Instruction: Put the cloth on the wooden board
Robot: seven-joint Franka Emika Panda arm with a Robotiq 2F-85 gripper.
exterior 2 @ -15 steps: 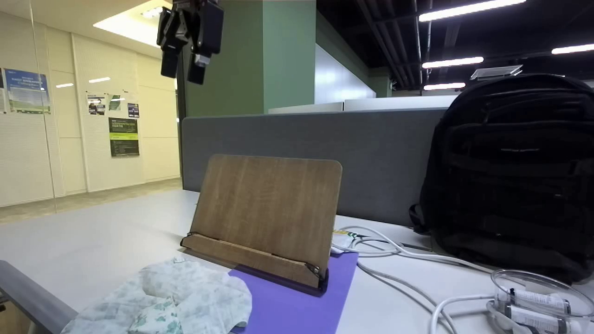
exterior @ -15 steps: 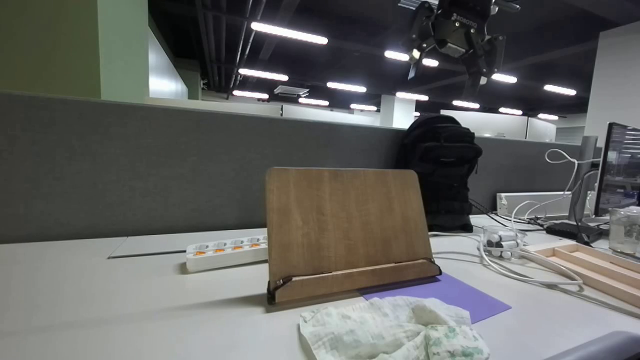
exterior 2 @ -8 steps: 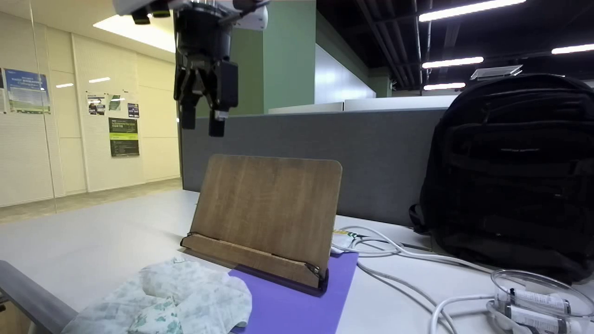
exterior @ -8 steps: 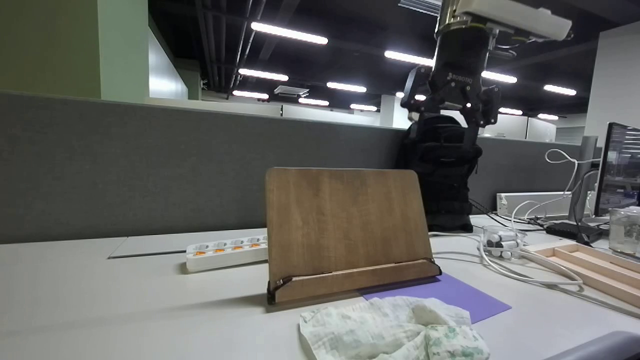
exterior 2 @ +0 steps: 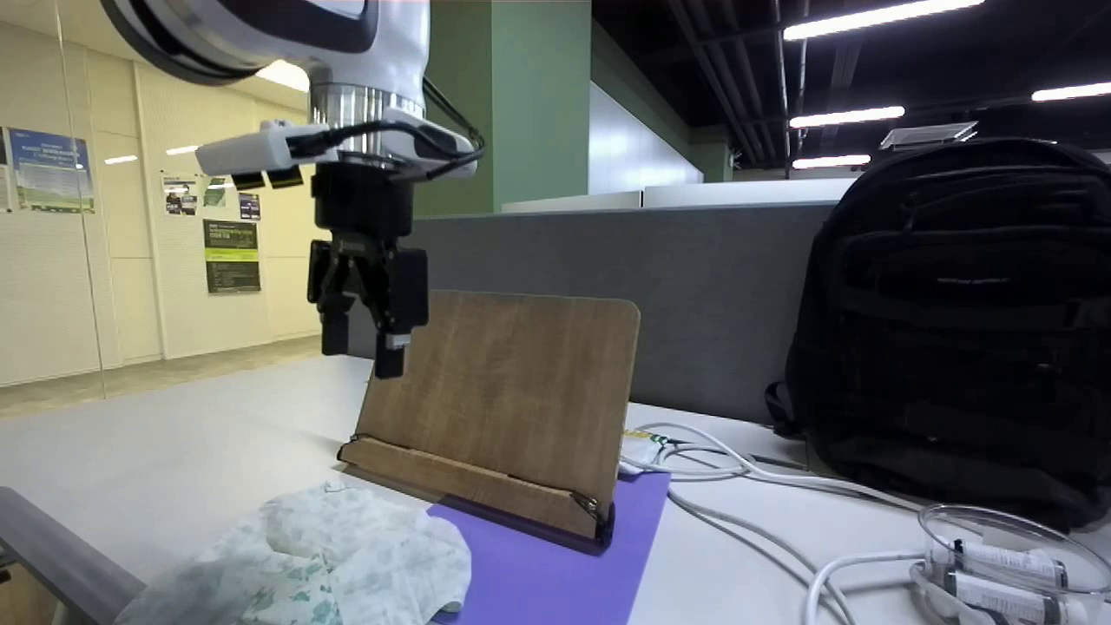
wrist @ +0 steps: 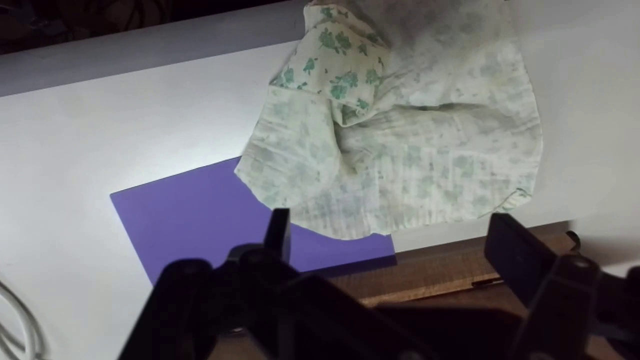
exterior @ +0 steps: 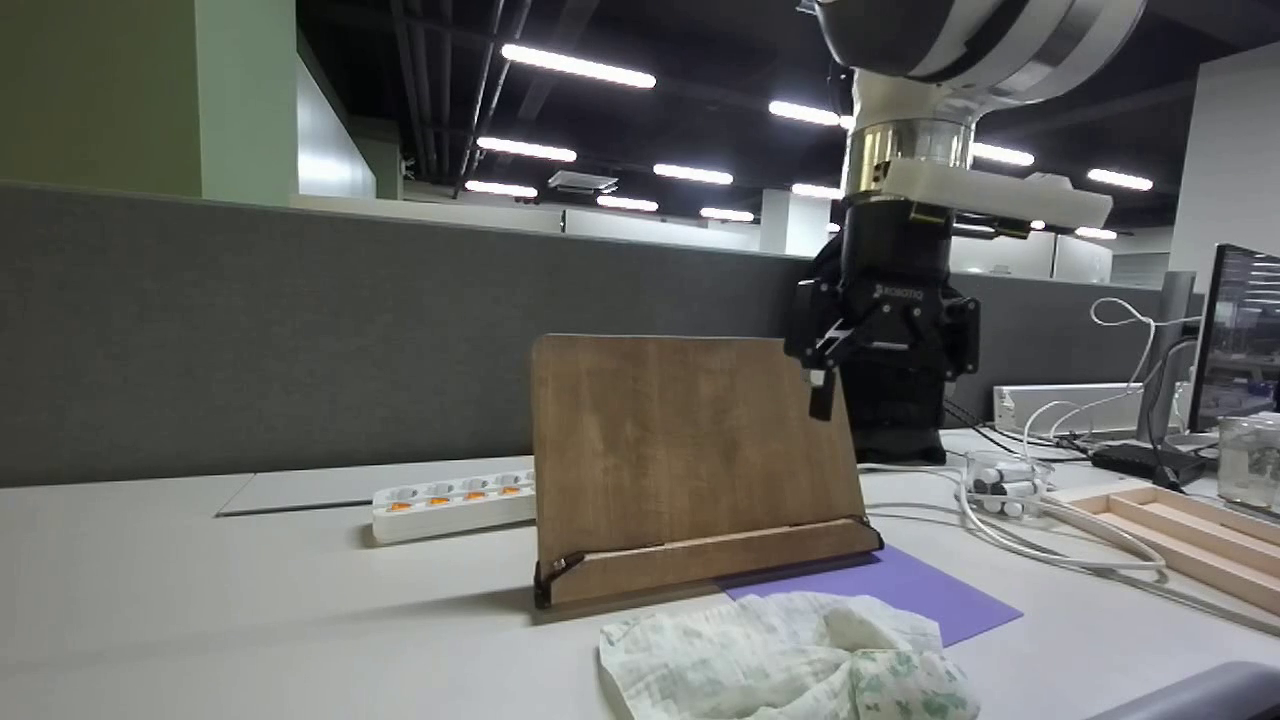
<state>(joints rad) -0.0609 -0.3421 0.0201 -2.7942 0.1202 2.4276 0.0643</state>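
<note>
The pale cloth with green print [exterior: 740, 655] lies crumpled on the table in front of the wooden board [exterior: 690, 440]. In both exterior views the board is a tilted stand with a ledge along its bottom; the cloth [exterior 2: 382, 547] and the board [exterior 2: 512, 391] also show here. My gripper [exterior 2: 363, 349] is open and empty, pointing down above the table near the board's upper part. In the wrist view the open fingers [wrist: 390, 220] are wide apart, the cloth [wrist: 430, 155] lies beyond them, and the board's ledge [wrist: 425, 275] shows between them.
A purple sheet [wrist: 200, 215] lies partly under the cloth and board. A black backpack [exterior 2: 955, 347] stands against the grey partition [exterior: 300, 340]. A white power strip [exterior: 455, 510], white cables [exterior 2: 746, 473], a clear container [exterior 2: 1011, 564] and a wooden tray [exterior: 1180, 540] are around.
The arm has come down from high above to about the height of the board's upper part, with the gripper open throughout. The cloth and board have not moved.
</note>
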